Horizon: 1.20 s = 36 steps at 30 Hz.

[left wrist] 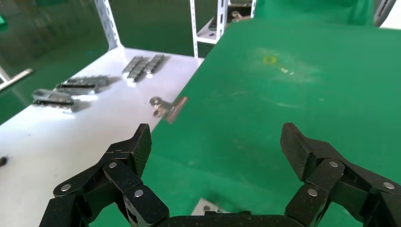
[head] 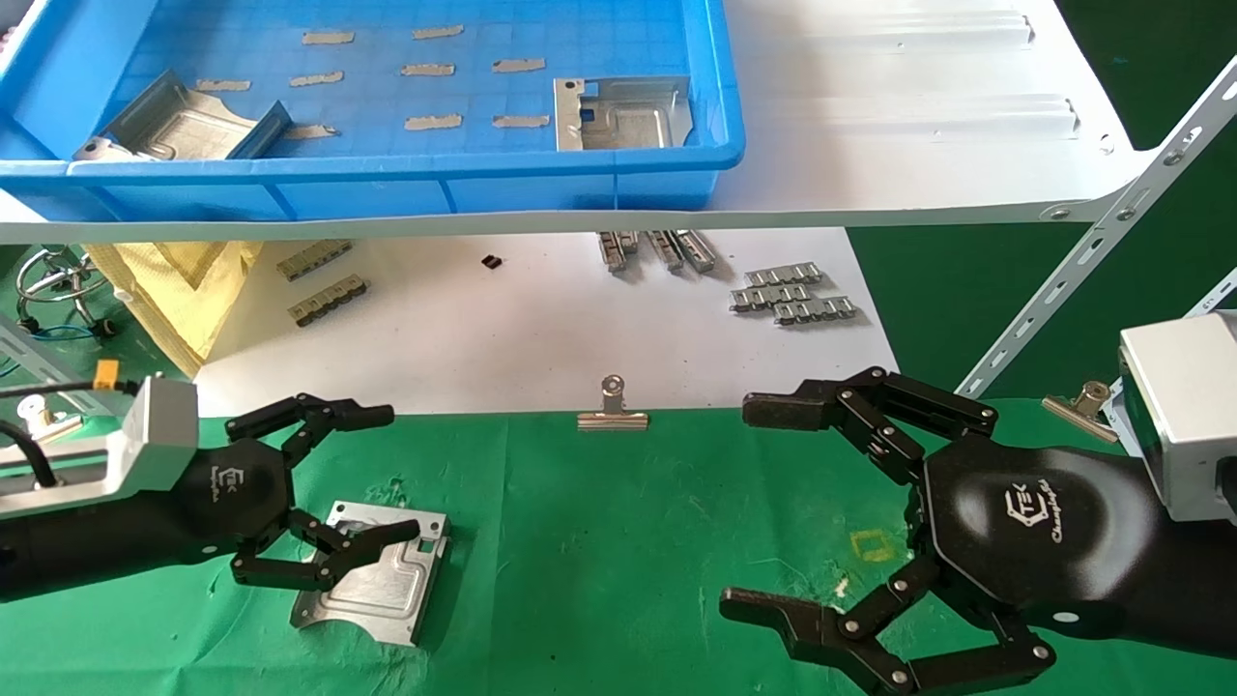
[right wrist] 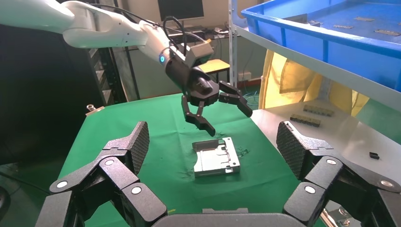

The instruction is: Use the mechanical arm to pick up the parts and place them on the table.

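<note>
- One silver stamped part (head: 372, 572) lay flat on the green table (head: 618, 541), embossed panel up, beneath the left mechanical arm (head: 372, 474), whose fingers stood spread.
- Two more parts (head: 623, 113) (head: 184, 126) lay in the blue bin.
- The right mechanical arm (head: 763, 507) hovered spread above the cloth.

Left gripper (left wrist: 215, 142): black jointed fingers (left wrist: 126, 163) spread wide, nothing between them.
Table (left wrist: 293, 94): green cloth beneath and ahead of the gripper.
Part (left wrist: 208, 207): silver corner showing just under the palm.
Binder clip (left wrist: 166, 108): ahead, on the cloth's edge.
White sheet (left wrist: 56, 137): beside the cloth, carrying grey linked strips (left wrist: 142, 66).
</note>
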Each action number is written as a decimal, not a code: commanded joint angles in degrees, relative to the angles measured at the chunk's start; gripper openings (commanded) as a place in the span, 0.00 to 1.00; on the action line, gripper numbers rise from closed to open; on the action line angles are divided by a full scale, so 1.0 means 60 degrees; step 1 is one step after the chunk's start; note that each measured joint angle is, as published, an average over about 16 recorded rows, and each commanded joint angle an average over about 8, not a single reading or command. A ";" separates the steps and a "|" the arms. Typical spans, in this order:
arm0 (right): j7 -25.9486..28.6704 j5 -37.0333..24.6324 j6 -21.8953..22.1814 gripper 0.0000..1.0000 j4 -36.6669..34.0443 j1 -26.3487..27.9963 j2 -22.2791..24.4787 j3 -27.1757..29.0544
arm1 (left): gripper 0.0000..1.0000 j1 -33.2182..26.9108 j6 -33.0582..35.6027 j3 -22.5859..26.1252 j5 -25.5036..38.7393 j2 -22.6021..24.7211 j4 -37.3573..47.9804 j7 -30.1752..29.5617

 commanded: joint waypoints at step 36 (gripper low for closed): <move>0.0000 0.0001 0.0000 1.00 0.0000 0.0000 0.0000 -0.0001 | 1.00 0.2345 -0.0654 -0.3014 -0.0645 -0.1082 -0.6322 -0.4447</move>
